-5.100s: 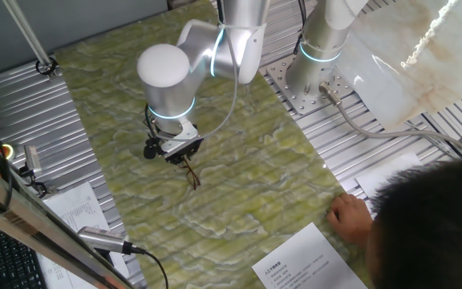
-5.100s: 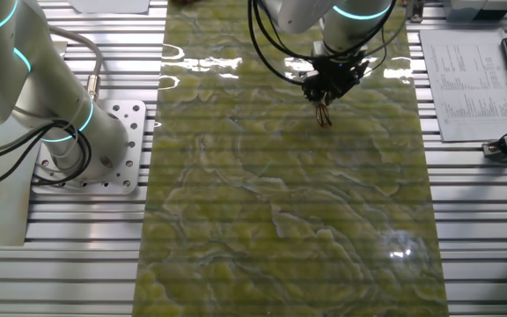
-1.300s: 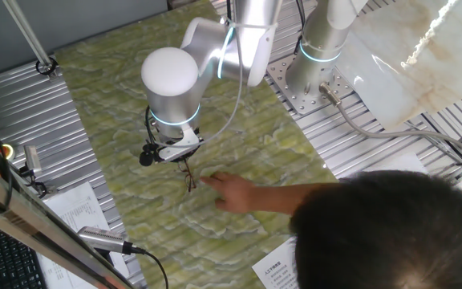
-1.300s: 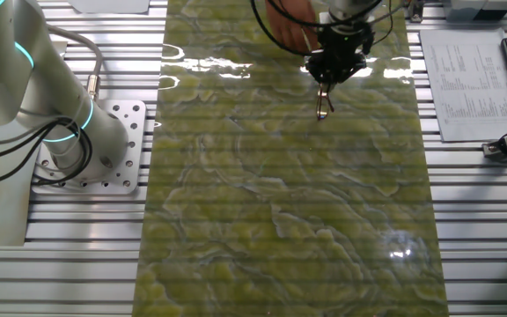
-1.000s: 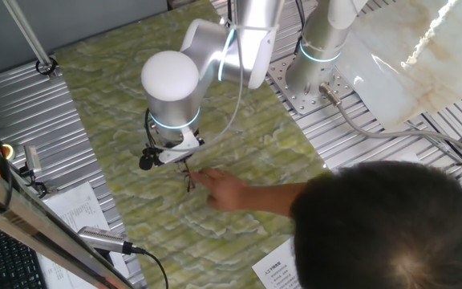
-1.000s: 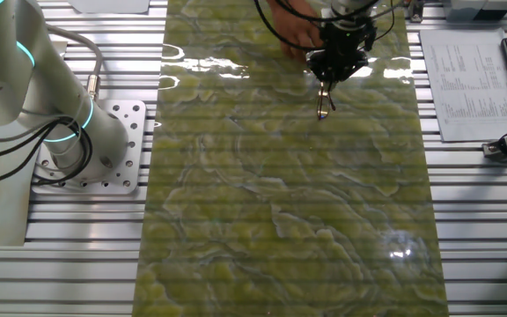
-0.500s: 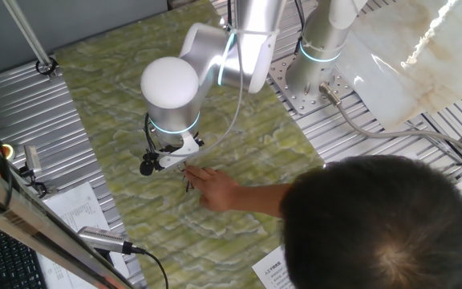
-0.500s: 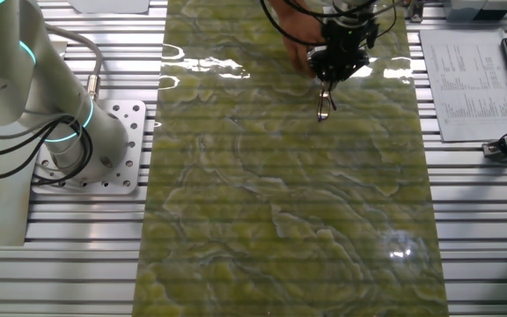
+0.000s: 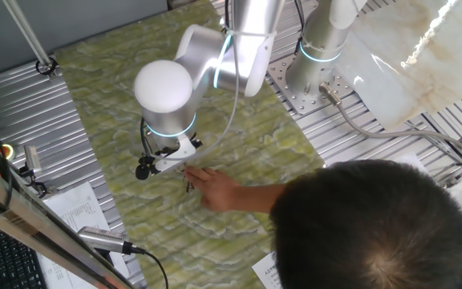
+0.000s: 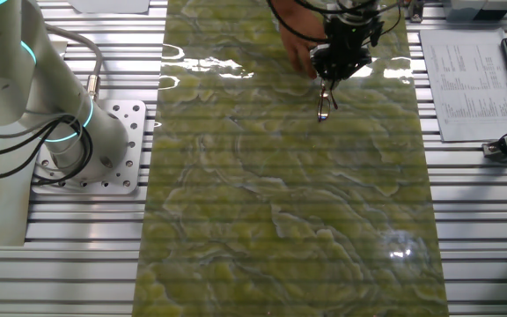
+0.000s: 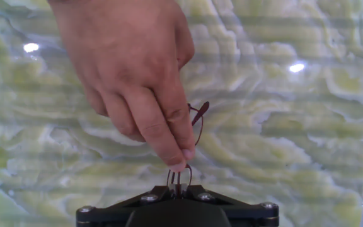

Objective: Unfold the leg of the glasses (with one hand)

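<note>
The glasses (image 11: 198,123) are thin dark brown wire. They hang from my gripper (image 11: 178,186), which is shut on them, with the jaws close together around the wire. In one fixed view the gripper (image 9: 180,167) holds the glasses (image 9: 188,185) just above the green marbled table. In the other fixed view the glasses (image 10: 324,105) dangle below the gripper (image 10: 327,82). A person's hand (image 11: 137,69) reaches in, its fingertips touching the glasses right in front of my jaws. Most of the frame is hidden behind the fingers.
The person's head (image 9: 375,229) and arm (image 9: 247,195) fill the lower right of one fixed view. My own arm's base (image 10: 69,132) stands on the metal table beside the cloth. Printed paper sheets (image 10: 465,75) and a keyboard lie at the table's side.
Since five seconds ago a person's hand has come in and reached the glasses in my gripper. Over the last second my gripper has shifted slightly, and the person's head has leaned further in.
</note>
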{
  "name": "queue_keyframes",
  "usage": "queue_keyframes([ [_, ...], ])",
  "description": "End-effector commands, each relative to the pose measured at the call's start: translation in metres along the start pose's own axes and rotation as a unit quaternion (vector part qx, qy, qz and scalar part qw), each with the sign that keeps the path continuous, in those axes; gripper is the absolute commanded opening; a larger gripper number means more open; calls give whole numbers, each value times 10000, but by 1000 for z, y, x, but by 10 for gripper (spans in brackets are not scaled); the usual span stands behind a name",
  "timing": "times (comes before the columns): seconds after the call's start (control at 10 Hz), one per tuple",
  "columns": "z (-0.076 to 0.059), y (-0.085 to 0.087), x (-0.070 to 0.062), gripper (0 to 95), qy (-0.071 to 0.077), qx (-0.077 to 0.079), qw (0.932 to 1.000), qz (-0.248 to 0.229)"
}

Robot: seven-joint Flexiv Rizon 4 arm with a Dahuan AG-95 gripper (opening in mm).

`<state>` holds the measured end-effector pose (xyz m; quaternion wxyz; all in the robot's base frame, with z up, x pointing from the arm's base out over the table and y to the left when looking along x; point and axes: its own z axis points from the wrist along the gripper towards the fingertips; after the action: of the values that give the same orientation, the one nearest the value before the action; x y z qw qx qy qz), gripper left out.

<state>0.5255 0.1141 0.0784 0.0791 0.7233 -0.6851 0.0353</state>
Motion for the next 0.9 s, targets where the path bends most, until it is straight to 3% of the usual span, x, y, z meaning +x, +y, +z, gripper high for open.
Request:
queue_keyframes([
  [0.1, -1, 1, -3, 0, 44, -21, 10000, 21],
  [0.9, -1, 1, -10, 0, 65, -31, 9999, 103],
])
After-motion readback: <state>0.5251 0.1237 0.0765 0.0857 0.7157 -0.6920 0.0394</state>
